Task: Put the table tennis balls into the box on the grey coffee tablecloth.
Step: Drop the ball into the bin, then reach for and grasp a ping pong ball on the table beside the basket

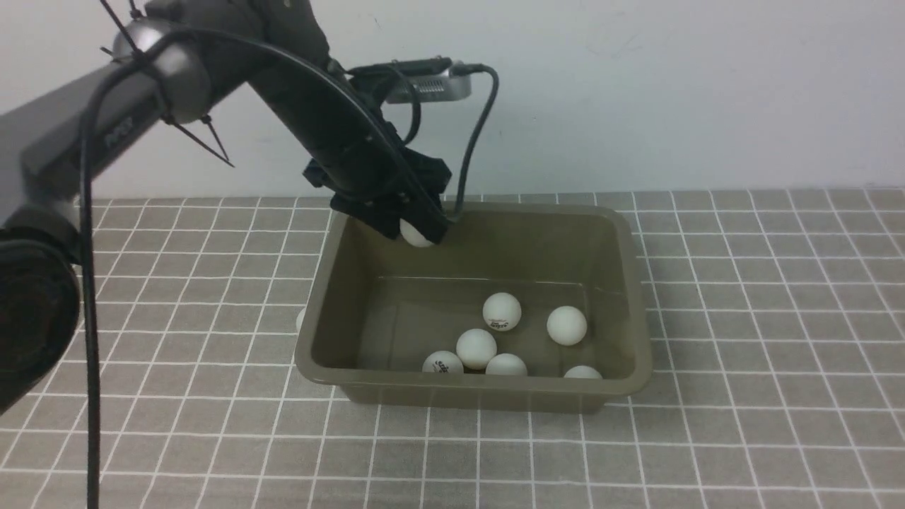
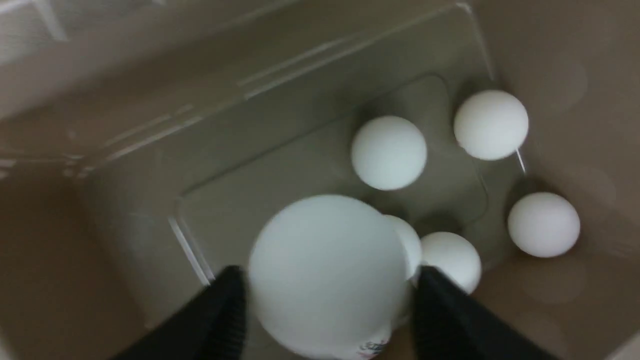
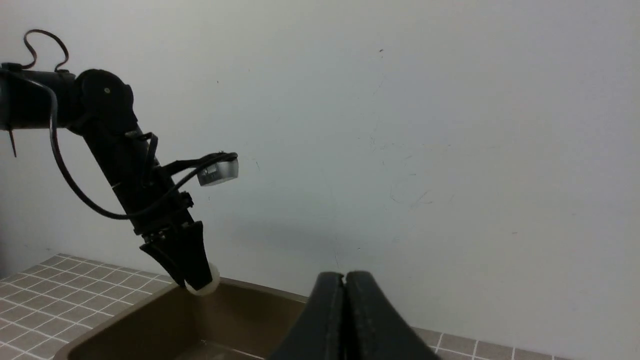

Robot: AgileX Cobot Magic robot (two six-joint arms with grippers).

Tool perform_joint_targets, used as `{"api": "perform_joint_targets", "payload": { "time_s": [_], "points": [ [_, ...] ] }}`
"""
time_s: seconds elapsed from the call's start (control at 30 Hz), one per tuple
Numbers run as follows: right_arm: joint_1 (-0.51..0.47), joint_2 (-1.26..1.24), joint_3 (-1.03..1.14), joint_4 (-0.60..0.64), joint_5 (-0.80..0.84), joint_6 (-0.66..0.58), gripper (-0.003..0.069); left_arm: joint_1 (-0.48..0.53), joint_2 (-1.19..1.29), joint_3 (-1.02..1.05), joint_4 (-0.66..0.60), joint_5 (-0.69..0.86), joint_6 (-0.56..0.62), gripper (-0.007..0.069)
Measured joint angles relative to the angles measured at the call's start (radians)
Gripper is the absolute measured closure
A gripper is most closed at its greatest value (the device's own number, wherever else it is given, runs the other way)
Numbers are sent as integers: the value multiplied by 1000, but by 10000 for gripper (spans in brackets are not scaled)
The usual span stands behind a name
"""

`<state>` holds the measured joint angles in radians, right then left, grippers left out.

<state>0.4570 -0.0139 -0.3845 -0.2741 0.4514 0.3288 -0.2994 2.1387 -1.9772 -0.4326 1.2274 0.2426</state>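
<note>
Six balls (image 1: 502, 312) lie on the floor of the box (image 1: 466, 387), bunched toward its near right. The box sits on the cloth (image 1: 742, 353), a stray ball (image 1: 300, 318) peeping out just beside its left wall, a pale wall (image 1: 636, 92) behind. The left arm (image 1: 311, 120) slants down to the box's far left corner, camera (image 1: 424, 81) and cable (image 1: 475, 134) above. The left gripper (image 1: 415, 232) has a seventh ball (image 2: 325, 265) between its fingers (image 2: 450, 320), above the box floor; pinched or loose, I cannot tell. The right gripper (image 3: 345, 305) has its fingers pressed together. Dark print on several balls and lettering on the arm are too blurred to read.
</note>
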Motion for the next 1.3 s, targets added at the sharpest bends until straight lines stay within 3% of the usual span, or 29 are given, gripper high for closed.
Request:
{"api": "perform_joint_targets", "payload": {
  "time_s": [0.1,0.2,0.23,0.27,0.37,0.53,0.83,0.97,1.3],
  "points": [
    [0,0,0,0,0,0,669,6,-2,-4,21,1,-43,94],
    [0,0,0,0,0,0,669,37,-7,-18,62,2,-105,151],
    [0,0,0,0,0,-1,669,86,-23,-19,98,2,-134,300],
    [0,0,0,0,0,-1,669,110,-32,-19,112,2,-140,399],
    [0,0,0,0,0,-1,669,202,-64,-7,143,1,-147,582],
    [0,0,0,0,0,-1,669,299,-90,98,206,1,-148,629],
    [0,0,0,0,0,-1,669,276,-43,232,136,-1,-66,625],
    [0,0,0,0,0,-1,669,237,-23,236,93,-4,-23,575],
    [0,0,0,0,0,-1,669,126,-3,236,163,-5,-25,229]
  ]
}}
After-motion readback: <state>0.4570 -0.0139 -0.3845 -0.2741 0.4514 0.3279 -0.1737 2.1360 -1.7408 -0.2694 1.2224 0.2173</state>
